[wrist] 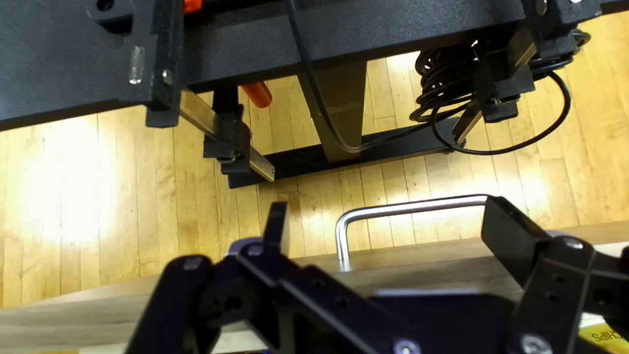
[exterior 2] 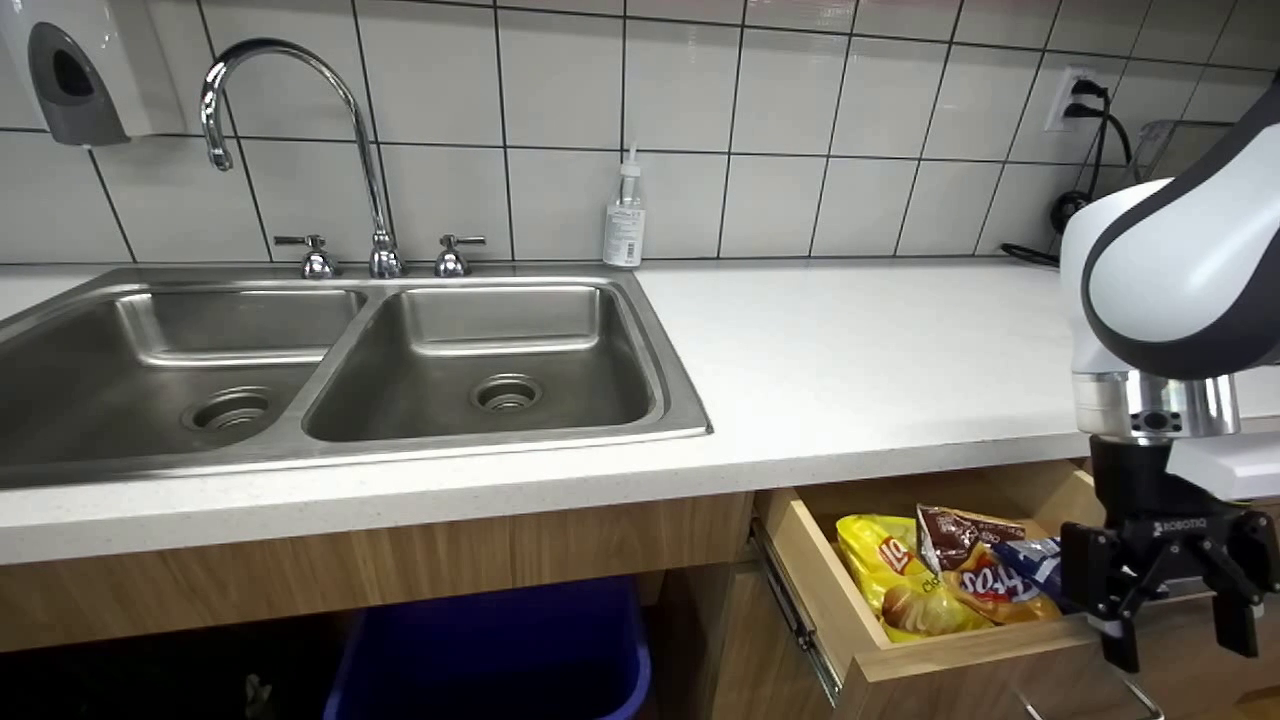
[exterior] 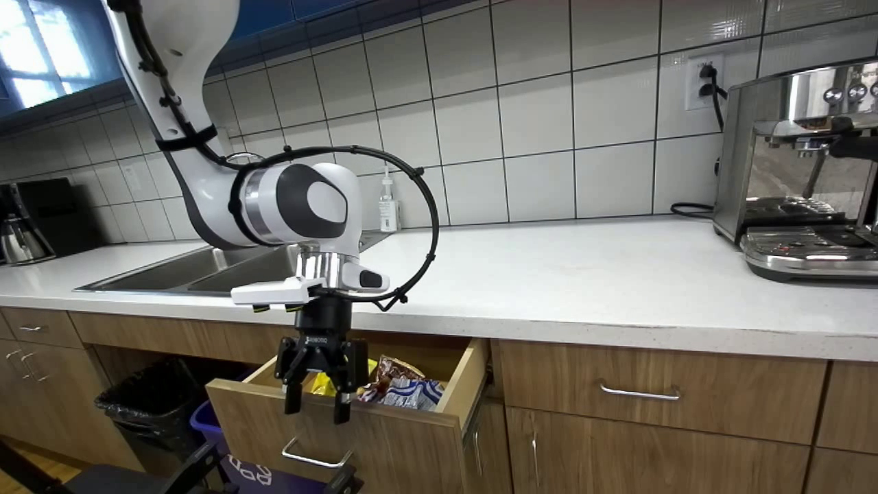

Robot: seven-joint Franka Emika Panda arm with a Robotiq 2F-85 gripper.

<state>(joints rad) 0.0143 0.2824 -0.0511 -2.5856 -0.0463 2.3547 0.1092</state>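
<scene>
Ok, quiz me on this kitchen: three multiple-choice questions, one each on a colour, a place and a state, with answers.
1. What is the main colour of the shiny plastic snack bag leftmost in the open brown wooden drawer? A) green B) yellow C) white

2. Where does the boxy silver metal espresso machine stand? A) on the white countertop B) inside that drawer C) underneath that countertop

3. How does the black two-fingered gripper stand? A) shut, empty B) shut on that bag C) open, holding nothing

1 B: both exterior views show its yellow wrapping.
2 A: it rests there in an exterior view.
3 C: its jaws stand apart with nothing gripped.
</scene>
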